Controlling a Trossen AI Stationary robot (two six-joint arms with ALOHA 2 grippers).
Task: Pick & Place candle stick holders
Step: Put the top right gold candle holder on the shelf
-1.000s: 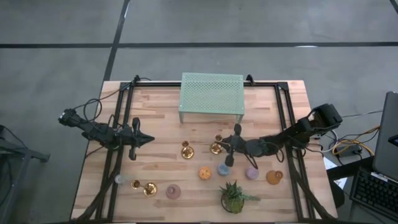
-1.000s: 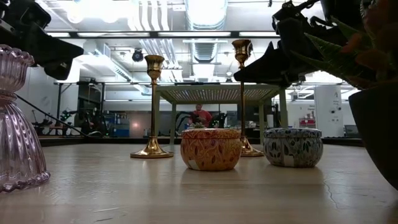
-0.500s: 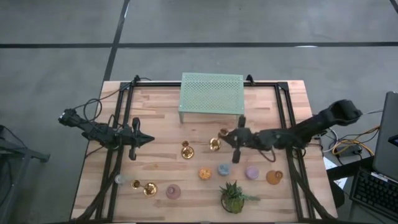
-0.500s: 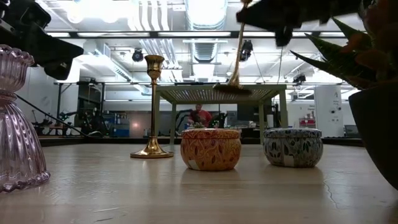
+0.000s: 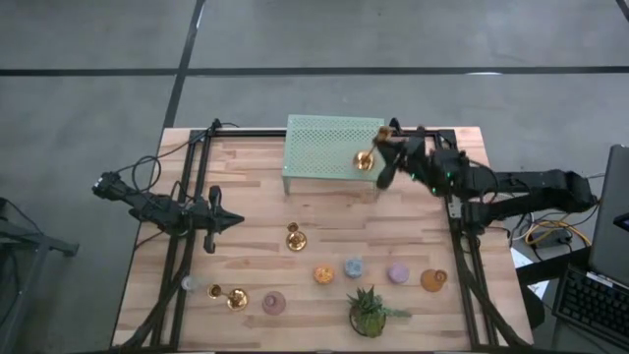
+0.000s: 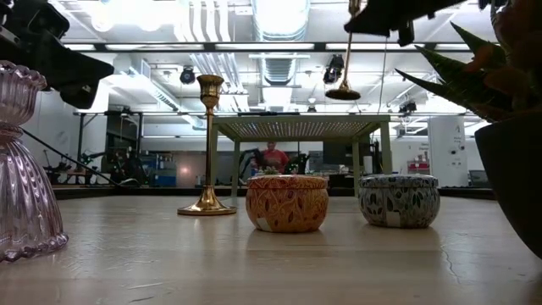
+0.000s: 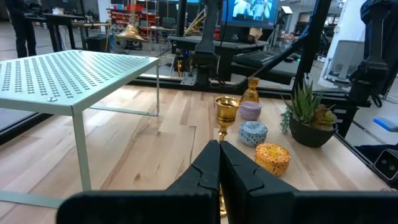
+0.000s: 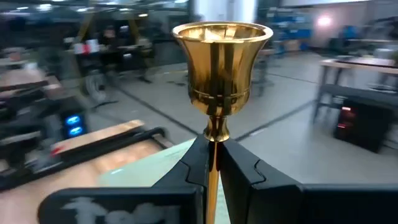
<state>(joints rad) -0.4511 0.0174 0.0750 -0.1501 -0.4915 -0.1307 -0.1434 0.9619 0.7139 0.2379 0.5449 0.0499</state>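
My right gripper point(image 5: 384, 167) is shut on a gold candlestick above the right end of the green mesh shelf point(image 5: 334, 147). The candlestick's round base point(image 6: 343, 93) hangs in the air and its cup point(image 8: 222, 62) stands above the fingers. A second gold candlestick point(image 5: 295, 238) stands on its base mid-table and also shows in the low view point(image 6: 209, 144). A third point(image 5: 236, 298) stands at the front left. My left gripper point(image 5: 224, 222) waits left of centre, shut and empty, as the left wrist view point(image 7: 219, 168) shows. My right gripper pinches the candlestick's thin stem point(image 8: 212, 146) between its two fingers, a little below the cup. The fingers come roughly level from the table's right side and lie across the stem. The candlestick hangs nearly upright, with its base point(image 5: 364, 159) clear of the shelf top.
Round pucks stand in a row near the front: orange point(image 5: 322, 274), blue point(image 5: 353, 267) and purple, with an amber glass holder beside them. A potted plant point(image 5: 369, 310) and a pink glass holder point(image 5: 273, 303) stand at the front edge. A person shows in the room beyond the table.
My right gripper has lifted the candlestick off the table from beside the pucks and carried it up and toward the far edge, over the green shelf. The candlestick was tipped on the way and now hangs nearly upright.
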